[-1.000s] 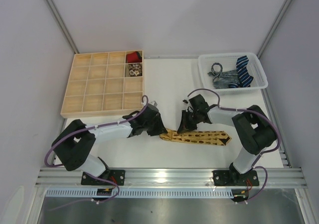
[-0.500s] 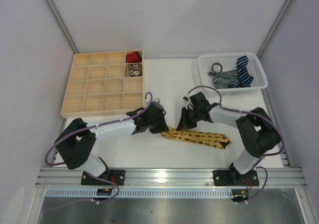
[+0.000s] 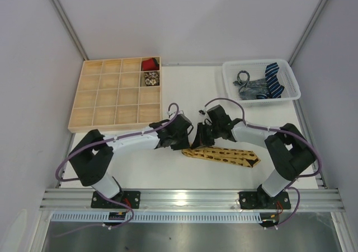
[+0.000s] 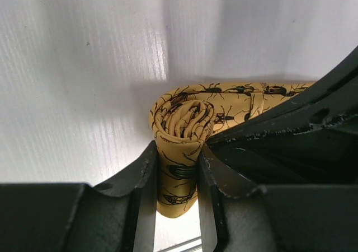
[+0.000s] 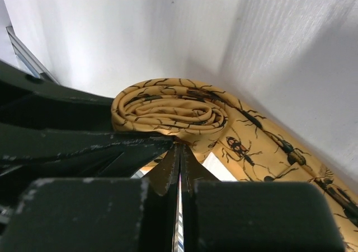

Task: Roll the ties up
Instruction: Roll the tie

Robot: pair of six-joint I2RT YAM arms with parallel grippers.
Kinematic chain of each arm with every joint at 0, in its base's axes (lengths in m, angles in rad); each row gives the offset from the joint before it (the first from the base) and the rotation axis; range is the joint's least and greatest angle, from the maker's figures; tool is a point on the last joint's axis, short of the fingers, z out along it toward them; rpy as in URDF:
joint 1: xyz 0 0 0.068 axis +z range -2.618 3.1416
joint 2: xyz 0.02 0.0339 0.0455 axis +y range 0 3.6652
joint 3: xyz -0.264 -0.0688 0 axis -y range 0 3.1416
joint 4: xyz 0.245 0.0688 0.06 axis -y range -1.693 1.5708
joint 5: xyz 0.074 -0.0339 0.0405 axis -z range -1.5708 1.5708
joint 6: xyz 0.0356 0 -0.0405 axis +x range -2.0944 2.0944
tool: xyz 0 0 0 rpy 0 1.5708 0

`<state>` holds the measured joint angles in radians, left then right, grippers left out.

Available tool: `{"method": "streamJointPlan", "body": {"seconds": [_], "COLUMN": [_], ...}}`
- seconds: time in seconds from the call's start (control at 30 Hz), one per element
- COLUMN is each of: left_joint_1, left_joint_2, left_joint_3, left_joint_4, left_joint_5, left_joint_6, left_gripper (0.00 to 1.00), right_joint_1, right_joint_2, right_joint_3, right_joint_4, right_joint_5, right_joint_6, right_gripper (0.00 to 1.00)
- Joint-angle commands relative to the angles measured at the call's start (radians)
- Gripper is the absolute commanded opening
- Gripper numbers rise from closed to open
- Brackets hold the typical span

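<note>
**Mustard tie part-rolled, both grippers at the roll**

Near the front of the white table [image 3: 190,89]: mustard-yellow tie [image 3: 229,155] with dark insect print, one end wound into a tight roll, the rest flat, running right to a pointed tip. Left gripper [image 4: 177,154] clamped across that roll. Right gripper [image 5: 179,151] pressed together on nothing, tips right at the roll's lower edge. Back right: white basket [image 3: 254,61] holding grey tie [image 3: 249,84] and navy-striped tie [image 3: 273,78]. Back left: wooden compartment tray [image 3: 106,98], red roll [image 3: 149,65] and pale patterned roll [image 3: 150,79] in its right column.

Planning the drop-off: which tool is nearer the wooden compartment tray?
Left. The left tool sits just off the near right corner of the pale wooden compartment tray; the right tool is farther right.
</note>
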<state>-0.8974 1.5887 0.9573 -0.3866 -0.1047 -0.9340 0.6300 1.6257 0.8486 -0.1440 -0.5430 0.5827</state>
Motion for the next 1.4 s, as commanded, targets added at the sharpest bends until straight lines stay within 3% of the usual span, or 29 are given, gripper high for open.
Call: {"method": "streamJointPlan", "body": {"seconds": [0.0,0.5,1.37], "left_joint_1": [-0.023,-0.115,-0.115], "left_joint_2": [0.016,0.126,0.097], "left_joint_3": [0.070,0.258,0.290], "left_joint_4": [-0.021,-0.093,-0.153], "left_joint_5": [-0.026,-0.052,-0.113], "left_joint_6": [0.009,-0.011,-0.025], "left_gripper": [0.01,0.00,0.00], "right_joint_1": [0.002,-0.024,-0.058], "right_joint_2": [0.028,0.040,0.017], "right_joint_3": [-0.017,-0.051,-0.075], "right_joint_4": [0.060,0.075,0.070], "right_joint_5": [-0.012,-0.025,-0.032], "right_joint_6": [0.016,0.000,-0.017], "right_gripper": [0.00,0.00,0.00]}}
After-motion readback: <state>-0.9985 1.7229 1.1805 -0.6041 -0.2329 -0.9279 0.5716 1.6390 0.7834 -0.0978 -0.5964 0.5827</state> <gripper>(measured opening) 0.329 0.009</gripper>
